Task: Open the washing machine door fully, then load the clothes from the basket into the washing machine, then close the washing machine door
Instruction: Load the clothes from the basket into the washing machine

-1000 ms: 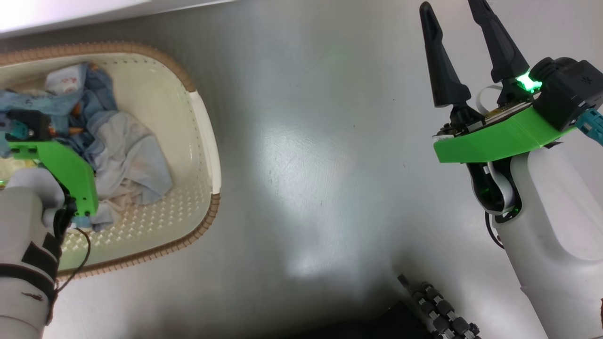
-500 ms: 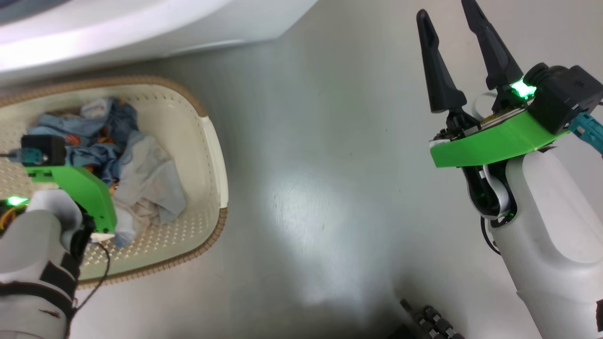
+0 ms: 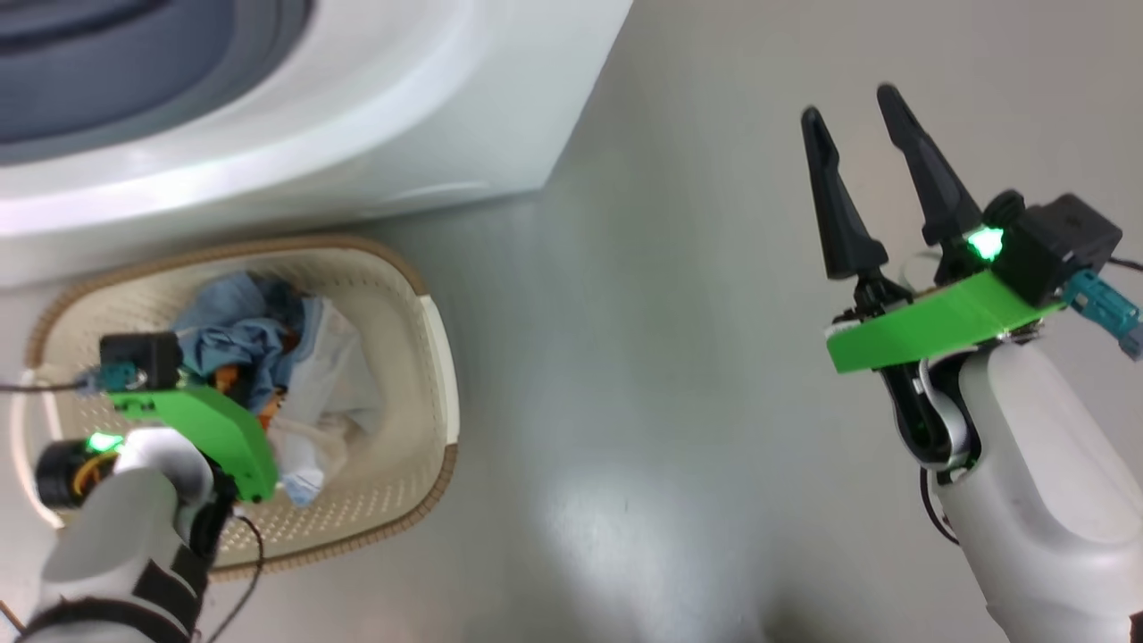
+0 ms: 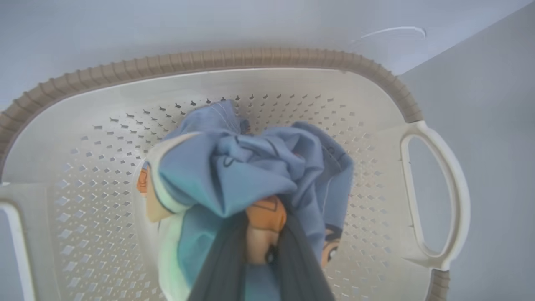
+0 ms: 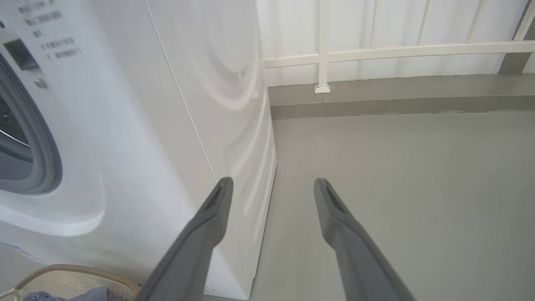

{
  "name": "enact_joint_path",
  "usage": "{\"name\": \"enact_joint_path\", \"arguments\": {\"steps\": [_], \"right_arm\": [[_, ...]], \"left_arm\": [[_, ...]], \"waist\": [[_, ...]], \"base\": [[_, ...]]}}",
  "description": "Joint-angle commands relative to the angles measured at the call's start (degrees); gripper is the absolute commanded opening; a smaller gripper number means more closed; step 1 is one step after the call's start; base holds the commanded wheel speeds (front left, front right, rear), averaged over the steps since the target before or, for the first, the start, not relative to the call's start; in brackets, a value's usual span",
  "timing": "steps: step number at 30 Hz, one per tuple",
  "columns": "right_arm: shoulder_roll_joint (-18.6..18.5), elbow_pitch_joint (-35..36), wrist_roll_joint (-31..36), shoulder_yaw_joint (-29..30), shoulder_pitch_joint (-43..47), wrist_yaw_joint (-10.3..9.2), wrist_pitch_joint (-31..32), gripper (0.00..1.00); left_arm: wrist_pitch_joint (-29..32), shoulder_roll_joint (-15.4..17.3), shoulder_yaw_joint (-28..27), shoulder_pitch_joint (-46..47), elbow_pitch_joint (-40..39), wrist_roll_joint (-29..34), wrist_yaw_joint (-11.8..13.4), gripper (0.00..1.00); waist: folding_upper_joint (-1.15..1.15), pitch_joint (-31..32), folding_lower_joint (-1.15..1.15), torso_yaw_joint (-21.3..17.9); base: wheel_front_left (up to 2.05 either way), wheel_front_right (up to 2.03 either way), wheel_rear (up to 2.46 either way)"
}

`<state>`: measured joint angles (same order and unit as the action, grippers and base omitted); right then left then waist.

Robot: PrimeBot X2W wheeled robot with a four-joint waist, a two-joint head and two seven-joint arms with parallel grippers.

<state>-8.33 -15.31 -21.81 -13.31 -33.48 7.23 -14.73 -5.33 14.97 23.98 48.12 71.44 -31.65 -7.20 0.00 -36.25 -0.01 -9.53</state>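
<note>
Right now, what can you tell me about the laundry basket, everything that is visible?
The basket is a rounded rectangle of cream-white perforated plastic with a brown woven-look rim and a white loop handle at each end. It stands upright on the grey floor, close before the washing machine. Crumpled light blue clothes are in it, pinched by the left gripper.

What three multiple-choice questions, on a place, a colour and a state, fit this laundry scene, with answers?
1. Where is the basket relative to the washing machine?
A. on top of it
B. on the floor in front of it
C. inside it
2. What colour is the basket's rim?
A. brown
B. red
C. black
3. What is the left gripper doing?
A. hanging open
B. gripping a basket handle
C. shut on the clothes
Answers: B, it sits on the floor below the machine's front; A, the rim is brown; C, it pinches blue fabric.
</note>
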Motion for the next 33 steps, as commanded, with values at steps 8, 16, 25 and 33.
{"name": "enact_joint_path", "arguments": {"steps": [8, 16, 25, 33], "right_arm": [[-1.31, -0.44, -1.89, 0.2, 6.4, 0.25, -0.27, 1.0], [-2.86, -1.67, -2.92, -0.06, 9.76, 0.25, -0.27, 1.0], [-4.67, -2.77, -4.24, -0.29, 13.83, 0.25, -0.27, 1.0], [-5.81, -3.21, -5.11, 0.07, 17.03, 0.25, -0.27, 1.0]], "left_arm": [[-3.42, 1.29, 0.93, -7.41, -6.65, -6.02, -0.27, 0.0], [-6.2, 1.91, 2.89, -12.95, -13.02, -11.71, -0.28, 0.0], [-9.1, 2.9, 3.73, -17.64, -19.41, -13.73, -0.28, 0.0], [-9.63, 2.33, 0.36, -21.64, -28.75, -12.36, 1.0, 0.0]], "waist": [[0.0, 12.16, 0.01, 2.37], [0.0, 19.89, 0.01, 3.42], [0.0, 26.76, 0.01, 4.98], [0.0, 30.49, 0.01, 6.77]], "base": [[0.0, 0.0, 0.0], [0.0, 0.0, 0.0], [0.0, 0.0, 0.0], [0.0, 0.0, 0.0]]}}
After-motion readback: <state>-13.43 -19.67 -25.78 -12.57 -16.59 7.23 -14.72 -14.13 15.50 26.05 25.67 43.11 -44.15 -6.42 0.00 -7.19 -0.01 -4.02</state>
